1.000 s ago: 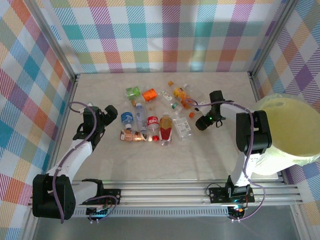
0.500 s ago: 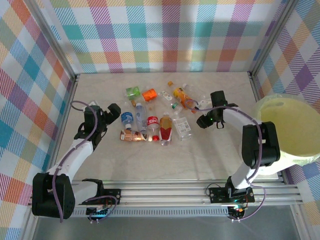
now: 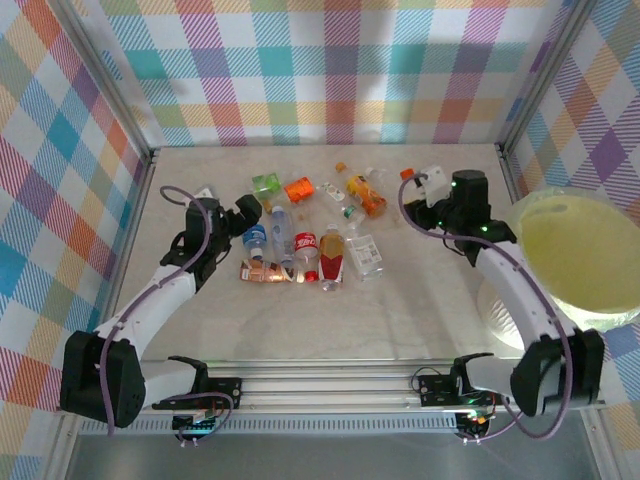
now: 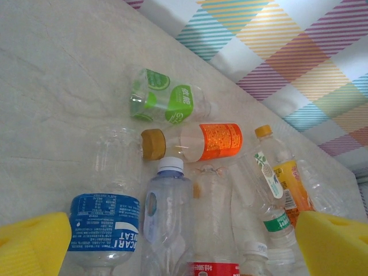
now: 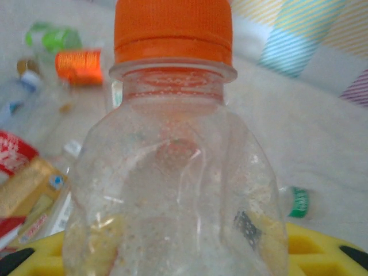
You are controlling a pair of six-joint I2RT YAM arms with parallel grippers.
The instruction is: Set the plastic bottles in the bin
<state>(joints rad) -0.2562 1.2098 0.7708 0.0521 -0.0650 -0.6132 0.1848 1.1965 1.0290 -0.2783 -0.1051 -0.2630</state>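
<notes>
Right wrist: right jaws clamp an orange-capped clear bottle [image 5: 172, 172]; left wrist: left jaws gape, blue-labelled bottle [image 4: 106, 227] just ahead.

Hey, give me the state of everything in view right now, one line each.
Left pincer: open, empty, above the loose bottles.
Right pincer: shut on the orange-capped bottle.
Orange-capped bottle: capped, held off the table.
Loose bottles: lying on the table.
Bin: upright, open-topped.

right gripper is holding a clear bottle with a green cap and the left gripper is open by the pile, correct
Not quite: the cap is orange, not green, as the right wrist view shows. The rest holds: the right gripper is shut on a clear bottle, and the left gripper is open by the pile.
</notes>
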